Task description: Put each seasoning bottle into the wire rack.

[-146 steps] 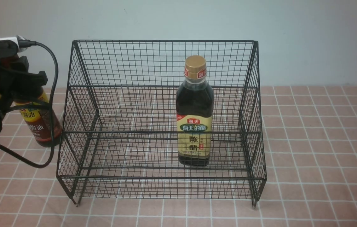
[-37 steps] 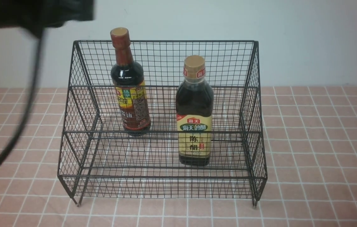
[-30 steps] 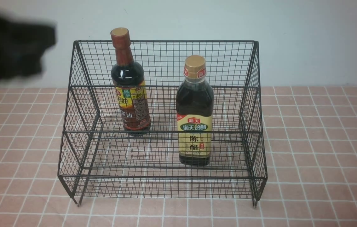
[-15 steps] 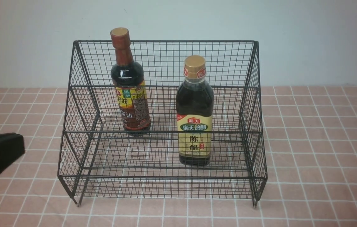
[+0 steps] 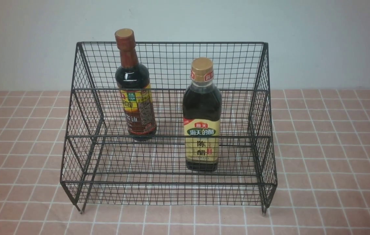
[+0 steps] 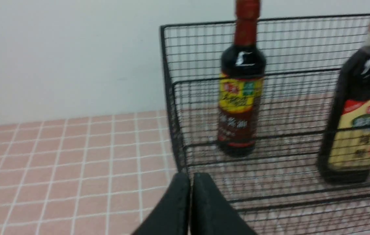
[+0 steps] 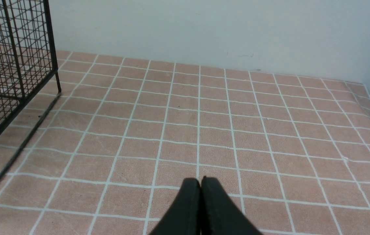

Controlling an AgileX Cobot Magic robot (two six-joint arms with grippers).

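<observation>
Two seasoning bottles, one wire rack (image 5: 168,58).
Slim bottle (image 5: 135,94) upright on upper tier, wider bottle (image 5: 201,124) on lower; left gripper (image 6: 190,178) and right gripper (image 7: 201,181) both pressed together, empty.

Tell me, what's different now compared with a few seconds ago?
The slim brown-capped bottle, held beside the wire rack on the robot's left before, now stands free on its upper tier. The left gripper let it go, pulled back out of the front view and is shut. The gold-capped bottle on the lower tier and the rack stayed put.
</observation>
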